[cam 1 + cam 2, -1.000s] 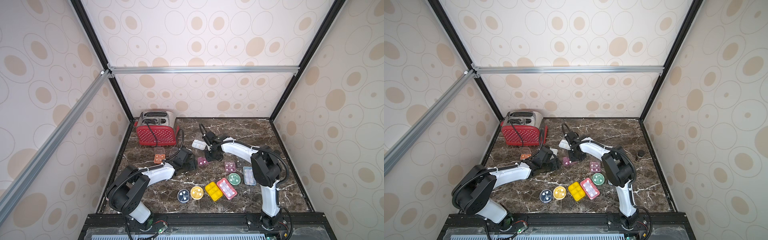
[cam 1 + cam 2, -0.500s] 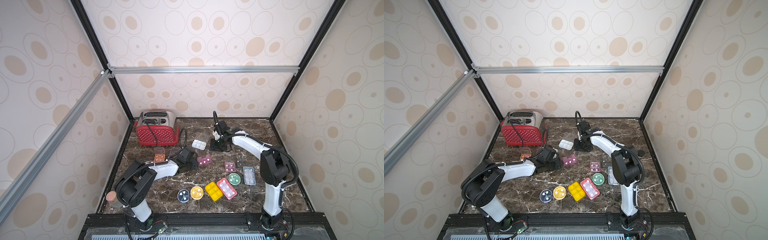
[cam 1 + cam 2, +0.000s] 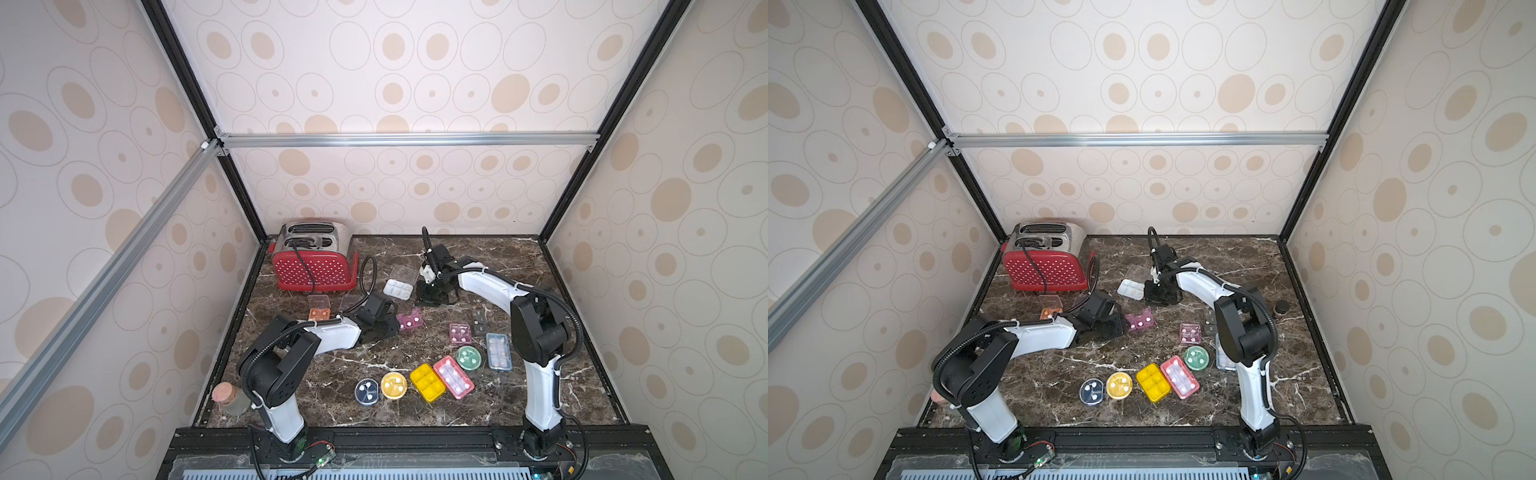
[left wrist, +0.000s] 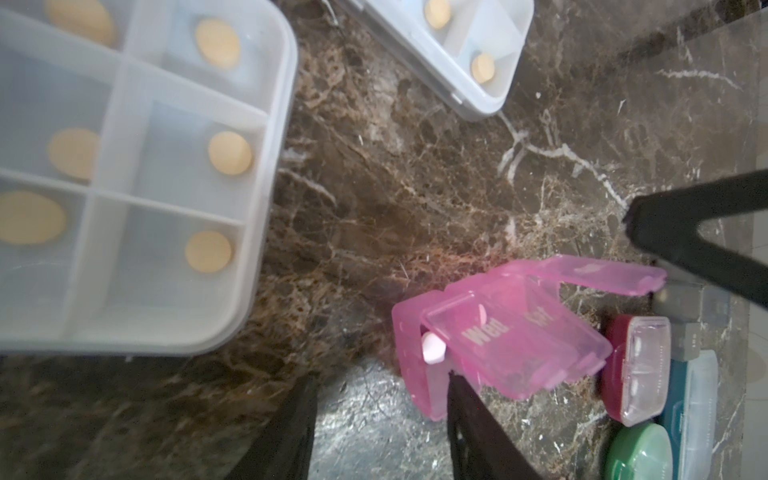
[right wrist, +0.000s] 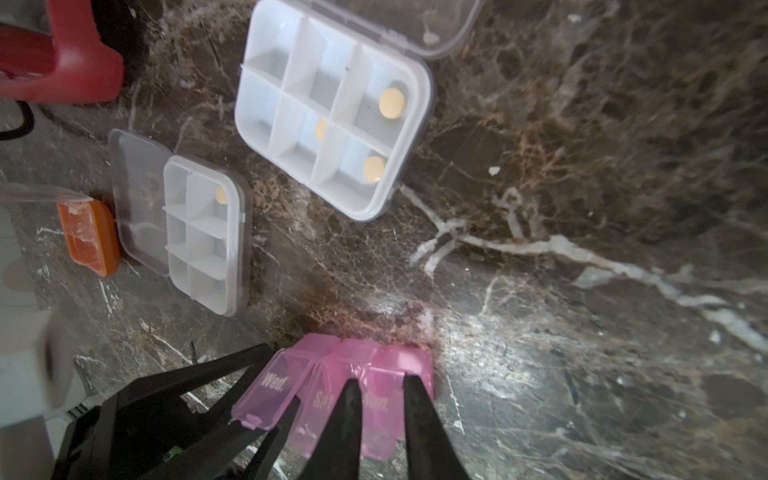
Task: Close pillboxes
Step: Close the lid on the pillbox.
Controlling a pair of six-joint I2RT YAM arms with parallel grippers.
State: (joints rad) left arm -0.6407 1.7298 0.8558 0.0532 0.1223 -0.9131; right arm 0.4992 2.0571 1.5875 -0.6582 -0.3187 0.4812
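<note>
The right arm point(image 3: 486, 284) has pulled back and is easing forward again. A second ago its right fingers point(image 5: 343, 428) were down beside the pink pillbox point(image 3: 409, 321) in the middle of the desk point(image 3: 478, 257). Now, in both top views, they are hanging a little toward the back wall, between that box and the white pillbox point(image 3: 398, 288). They are drawing together, leaving only a narrow gap. The right wrist view is showing the "Sun." lid past their tips, but whether they are touching it I cannot tell.

The left fingers point(image 4: 473, 428) are narrowing too, yet standing clearly apart with bare desk between them, one just beside the pink box's end. The box has hardly shifted, and its flaps are not lying flat (the "Wed." one is hovering half down, a neighbour is sticking up), so it is probably still needing a press.

The white pillbox, a second white pillbox point(image 5: 203, 232) and the orange pillbox point(image 5: 87, 237) are also lying with lids open, so much of the job is remaining.
</note>
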